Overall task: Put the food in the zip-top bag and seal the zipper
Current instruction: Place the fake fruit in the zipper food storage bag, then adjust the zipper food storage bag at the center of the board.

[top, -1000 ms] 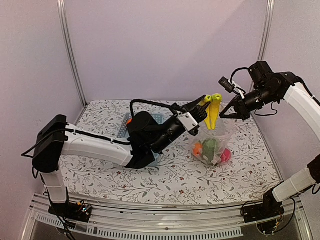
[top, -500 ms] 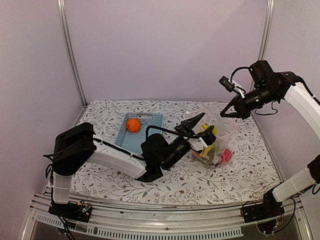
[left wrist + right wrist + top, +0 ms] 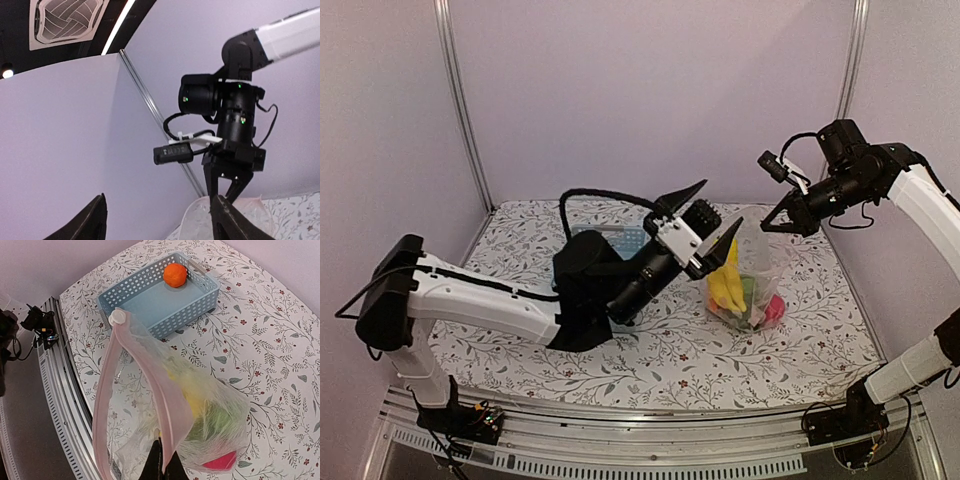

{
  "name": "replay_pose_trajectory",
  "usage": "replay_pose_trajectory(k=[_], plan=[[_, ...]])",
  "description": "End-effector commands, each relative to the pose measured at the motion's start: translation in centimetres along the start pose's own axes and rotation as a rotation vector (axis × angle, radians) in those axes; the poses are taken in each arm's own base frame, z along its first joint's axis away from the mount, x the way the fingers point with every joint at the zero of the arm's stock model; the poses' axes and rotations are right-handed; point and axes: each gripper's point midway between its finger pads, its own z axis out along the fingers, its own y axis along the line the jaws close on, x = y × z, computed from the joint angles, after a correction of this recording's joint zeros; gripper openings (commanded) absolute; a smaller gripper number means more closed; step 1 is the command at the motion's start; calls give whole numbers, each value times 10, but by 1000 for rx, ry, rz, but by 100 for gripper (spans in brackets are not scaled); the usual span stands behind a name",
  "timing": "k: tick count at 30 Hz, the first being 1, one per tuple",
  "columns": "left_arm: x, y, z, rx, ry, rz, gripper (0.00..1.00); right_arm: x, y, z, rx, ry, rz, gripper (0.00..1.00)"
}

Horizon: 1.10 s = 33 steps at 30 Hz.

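The right gripper [image 3: 772, 226] is pinched fully closed on the mouth edge of the zip-top bag [image 3: 760, 262] and holds it up off the floral cloth [image 3: 800, 340], so the bag hangs below it with its bottom on the cloth at the right of the table. In the right wrist view the bag's mouth gapes open. The zipper [image 3: 165, 400] shows as a pale pink strip looping round the opening, with a small white slider [image 3: 118, 316] at its far end.

Several pieces of the food sit low in the bag: yellow bananas [image 3: 727, 285] standing on end against the left side, a green piece [image 3: 757, 290] beside them, and a pink-red piece [image 3: 773, 312] at the bottom right corner. Through the crinkled plastic their outlines are soft.

The left gripper [image 3: 718, 208] hovers just left of the bag's mouth, tilted upward, its two fingers spread wide with nothing between them. The left wrist view confirms this, with both dark fingertips far apart at the bottom edge and the wall and part of the bag's mouth visible between them.

The light-blue perforated basket [image 3: 200, 300] stands on the cloth to the left of the bag, largely hidden behind the left arm from above. One orange fruit [image 3: 175, 275] lies in its far corner, alone in the basket.
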Motion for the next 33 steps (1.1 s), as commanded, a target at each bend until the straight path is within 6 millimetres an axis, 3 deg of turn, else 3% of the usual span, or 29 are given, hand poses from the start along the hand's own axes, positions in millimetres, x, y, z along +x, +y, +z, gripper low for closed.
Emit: replay_pose_trajectory(k=[1,4,8,10,13,22,26,33], plan=[[-20,11,-3,207,150,-365,68,-10,-5,-3,39,-25,-26,0],[-15,-5,-14,361,258,-437,64,-16,-9,-5,67,-36,-41,0],[-9,-36,-27,577,358,-368,63,-16,-13,-4,76,-31,-47,0],[17,-51,-37,688,497,-309,63,-15,-14,0,67,-21,-45,0],[40,-64,-43,801,579,-266,67,-11,-13,3,54,-15,-41,0],[84,-77,-32,807,665,-143,73,3,7,3,-18,-8,-46,0],[88,-77,-24,776,647,-110,73,8,13,4,-36,3,-51,0],[94,-84,-17,793,628,-44,64,10,17,4,-44,7,-55,0]])
